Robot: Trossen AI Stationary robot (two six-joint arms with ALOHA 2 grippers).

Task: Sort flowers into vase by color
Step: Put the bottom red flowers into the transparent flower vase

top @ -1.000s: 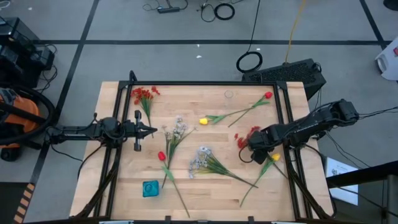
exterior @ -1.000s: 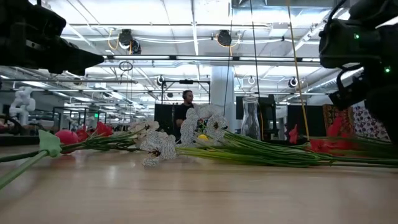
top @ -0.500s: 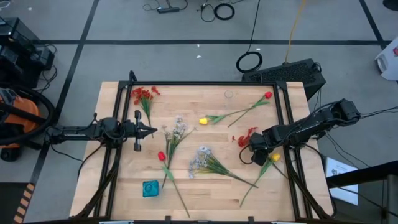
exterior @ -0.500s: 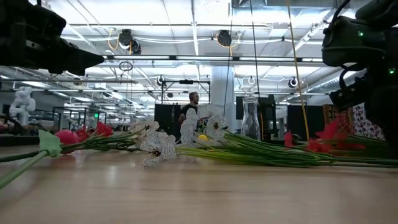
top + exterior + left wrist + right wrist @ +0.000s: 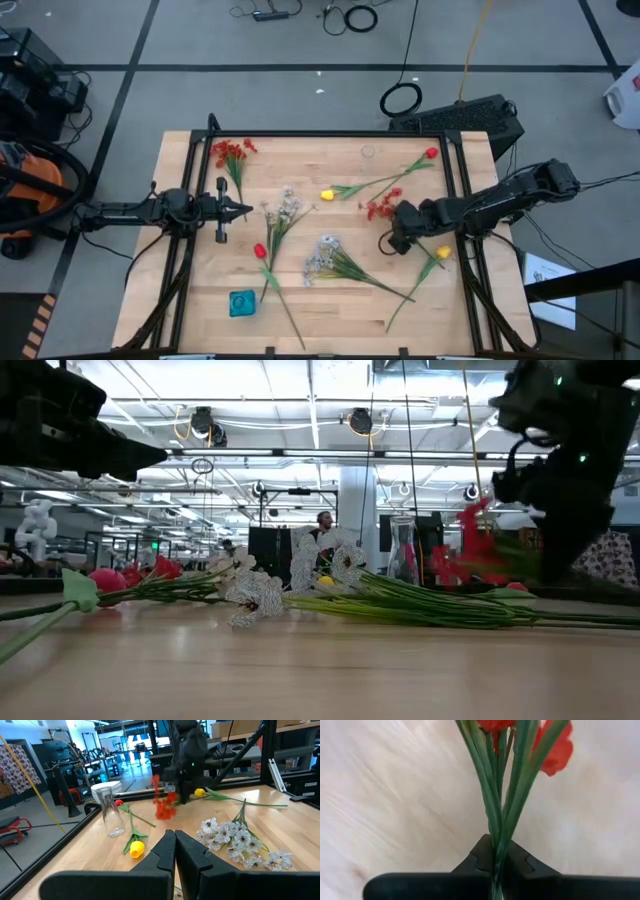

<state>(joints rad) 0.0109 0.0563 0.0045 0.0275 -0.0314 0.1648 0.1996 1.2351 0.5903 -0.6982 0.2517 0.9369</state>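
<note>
My right gripper (image 5: 394, 228) is over the table's right half, shut on a red cluster of flowers (image 5: 379, 207), whose blossoms (image 5: 465, 550) show raised in the low view. The clear glass vase (image 5: 368, 152) stands at the far edge. Lying flat on the table are another red cluster (image 5: 230, 152), two white sprays (image 5: 285, 208) (image 5: 322, 250), two yellow tulips (image 5: 327, 195) (image 5: 441, 253) and two red tulips (image 5: 430, 153) (image 5: 260, 250). My left gripper (image 5: 247, 210) waits shut at the left, holding nothing. My right gripper pinches the red cluster's bunched green stalks (image 5: 498, 845) between its two fingers, a little below the blossoms (image 5: 555, 750). The fingers slant down from the table's right. The stalks run from between the fingers toward the far left, and the blossoms are lifted off the table.
A small blue object (image 5: 241, 303) sits near the front left. A black frame (image 5: 300, 134) borders the tabletop. Bare wood lies between the vase and the far-left red cluster.
My right gripper has shut on the stalks of the red cluster that lay at the table's right. It has gone toward the table's left and up, and the cluster has risen off the table with it.
</note>
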